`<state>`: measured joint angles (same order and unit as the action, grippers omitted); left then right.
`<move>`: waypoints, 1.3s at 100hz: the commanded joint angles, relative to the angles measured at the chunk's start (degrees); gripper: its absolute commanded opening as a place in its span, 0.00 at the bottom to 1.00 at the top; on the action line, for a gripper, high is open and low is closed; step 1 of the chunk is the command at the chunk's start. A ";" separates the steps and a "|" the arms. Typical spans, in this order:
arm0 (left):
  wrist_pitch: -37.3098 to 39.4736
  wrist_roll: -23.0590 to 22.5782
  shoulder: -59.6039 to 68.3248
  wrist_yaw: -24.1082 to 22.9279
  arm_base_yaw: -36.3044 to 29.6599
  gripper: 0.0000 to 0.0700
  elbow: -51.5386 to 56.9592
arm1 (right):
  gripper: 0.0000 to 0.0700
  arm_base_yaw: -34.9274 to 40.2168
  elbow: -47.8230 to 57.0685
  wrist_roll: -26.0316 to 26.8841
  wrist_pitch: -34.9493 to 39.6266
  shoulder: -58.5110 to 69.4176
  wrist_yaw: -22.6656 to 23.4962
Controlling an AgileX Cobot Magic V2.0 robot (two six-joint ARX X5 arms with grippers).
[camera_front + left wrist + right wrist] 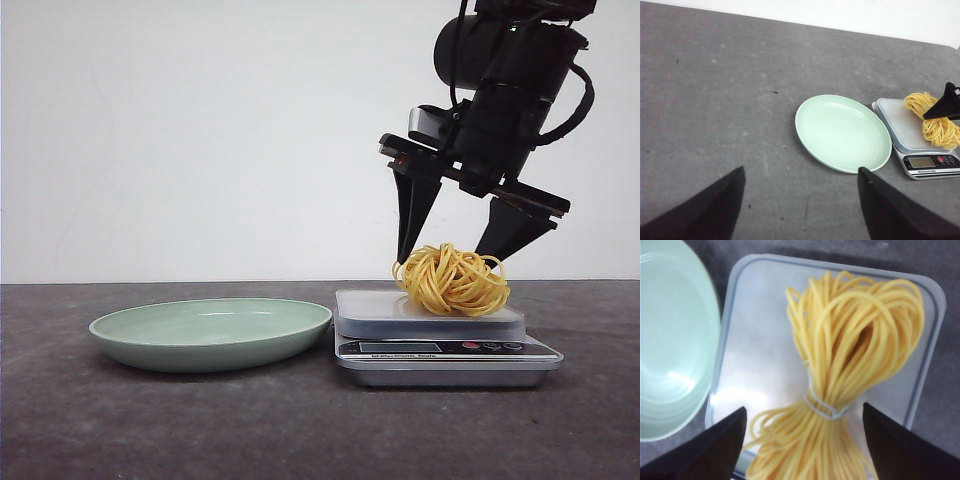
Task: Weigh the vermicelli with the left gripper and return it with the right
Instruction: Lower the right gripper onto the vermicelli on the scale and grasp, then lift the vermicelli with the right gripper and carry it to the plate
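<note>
The right hand [455, 250] hangs over the kitchen scale [445, 340] with its 2 pointed fingers [413, 205] spread wide, one on each side of the vermicelli [452, 279], and the front view cannot settle whether the tips touch the strands or only stand just beside them. In the right wrist view the same 2 fingers [715, 450] flank the bundle with open platform showing between each tip and the noodles, so this hand grips nothing. The vermicelli [850, 380] lies on the scale's pale platform [765, 340], toward the side away from the plate, a loose nest of yellow strands cinched by a thin white tie [822, 407]. The left hand [802, 205] shows only in its own wrist view, well back from the things, its 2 dark fingers [705, 210] wide apart and holding nothing, with bare counter [715, 100] between them. The pale green plate [210, 333] sits on the dark counter [300, 430] just beside the scale, on the robot's left of it, and has nothing in it. From the left wrist view the plate's rim [887, 150] nearly meets the scale [930, 162], and 1 finger of the right hand [945, 105] crosses in front of the noodle nest [932, 120]. The scale's display [921, 162] is too small to read.
</note>
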<state>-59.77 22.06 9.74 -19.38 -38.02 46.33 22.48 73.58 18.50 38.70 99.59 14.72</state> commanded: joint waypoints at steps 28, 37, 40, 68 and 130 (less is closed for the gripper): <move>0.61 0.09 -0.02 0.15 -0.39 0.60 0.76 | 0.00 0.31 1.42 0.17 -0.50 1.55 -0.26; 0.57 0.09 -0.02 0.15 -0.42 0.60 0.76 | 0.00 0.33 1.44 0.13 -0.02 1.55 -1.44; 0.55 0.09 -0.02 0.20 -0.42 0.60 0.76 | 0.00 0.33 1.44 -0.04 0.00 1.51 -1.57; 0.68 0.09 -0.02 0.17 -0.42 0.60 0.76 | 0.00 1.84 6.27 -0.46 0.17 -2.12 0.70; 0.57 0.09 -0.02 0.37 -0.39 0.60 0.76 | 0.00 15.65 15.41 13.79 -18.32 -1.05 10.73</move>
<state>-59.79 22.06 9.72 -19.16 -38.02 46.33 37.74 87.83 29.15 21.50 96.05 25.54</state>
